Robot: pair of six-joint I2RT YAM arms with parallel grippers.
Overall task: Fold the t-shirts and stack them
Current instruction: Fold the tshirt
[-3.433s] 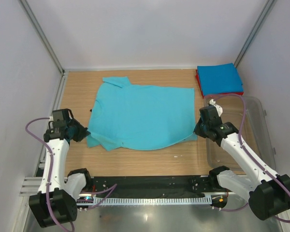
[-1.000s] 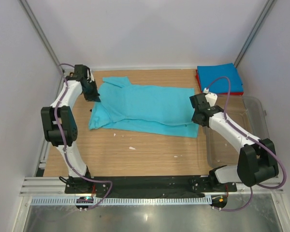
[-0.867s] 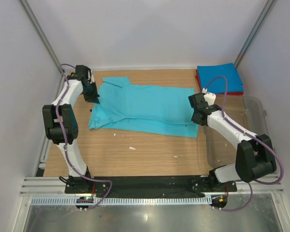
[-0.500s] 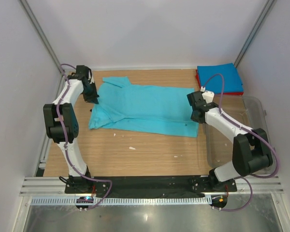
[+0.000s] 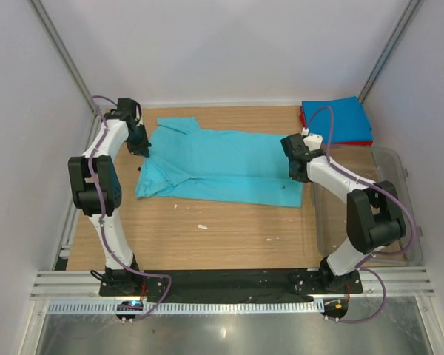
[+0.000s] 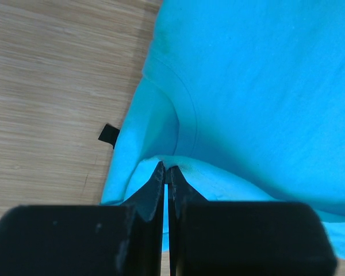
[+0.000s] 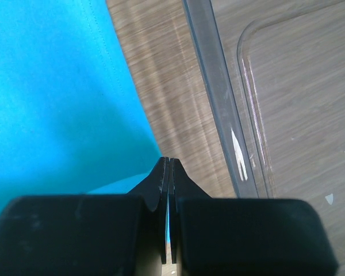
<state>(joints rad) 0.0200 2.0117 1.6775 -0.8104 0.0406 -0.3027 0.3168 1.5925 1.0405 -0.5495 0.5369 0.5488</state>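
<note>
The fold is over! The teal t-shirt [image 5: 222,166], which lay spread wide a few seconds ago with both arms low at its near hem, is now a narrower band on the worktop [image 5: 229,229], stretching away from the clear tub [image 5: 403,192] on the tub's left. Its near half has been carried up over the far half, so the first lengthwise fold looks made.

The left pincer [image 5: 140,146] sits at the end of the shirt farthest from the tub, and in the wrist view its tips [image 6: 167,172] are pressed nearly together with a ridge of teal cloth nipped between them. The right pincer [image 5: 297,168] is just off the tub's far-left corner. It is also closed to a sliver on the shirt's edge [image 7: 167,164].

In the last second the right arm has crept farther towards the back and tugged that hem tidier, while the left has barely budged. My read: letting go comes next, then a crosswise fold. Just beyond the tub's far end, the blue t-shirt [image 5: 339,118] waits folded atop the red t-shirt [image 5: 351,142].
</note>
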